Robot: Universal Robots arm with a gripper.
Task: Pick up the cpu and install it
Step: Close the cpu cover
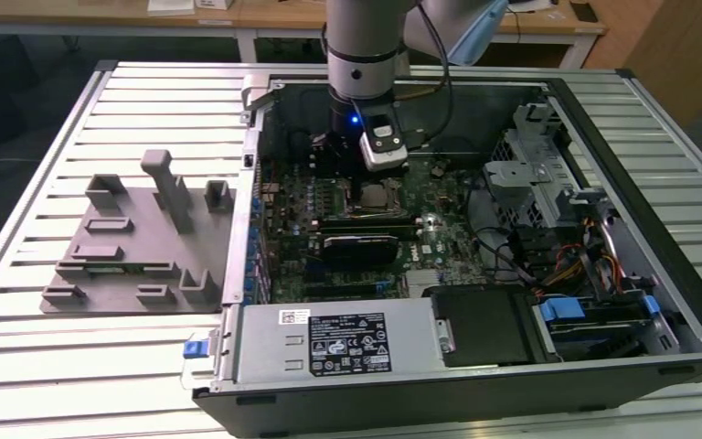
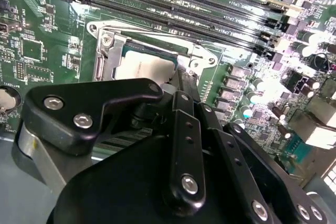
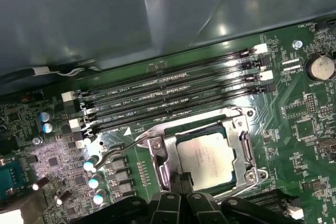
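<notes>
Black gripper [image 3: 181, 181] linkage crowded the foreground in both wrist views, its tips hanging just beside one edge of the cpu [image 3: 206, 158]. They looked drawn together with nothing between them, though the angle was steep and I would not swear to it. The cpu lay flat inside the metal socket frame [image 3: 248, 148] on the motherboard [image 3: 294, 129], alongside the memory slots [image 3: 173, 95]. A thin wire lever [image 3: 118, 149] stood out from the frame's side. In the exterior view the arm reached down into the open computer case [image 1: 643, 110], while the grey fixture [image 1: 132, 247] sat on the slatted table [image 1: 34, 366], apart from the case.

The hazard, as I judged it, was how close the tips were to the chip's rim. A downward or sideways nudge there could tip the cpu in its seat, and a skewed chip pressed home would bend the contacts beneath. If that lever was unlatched, nothing would hold the chip against such a knock.
</notes>
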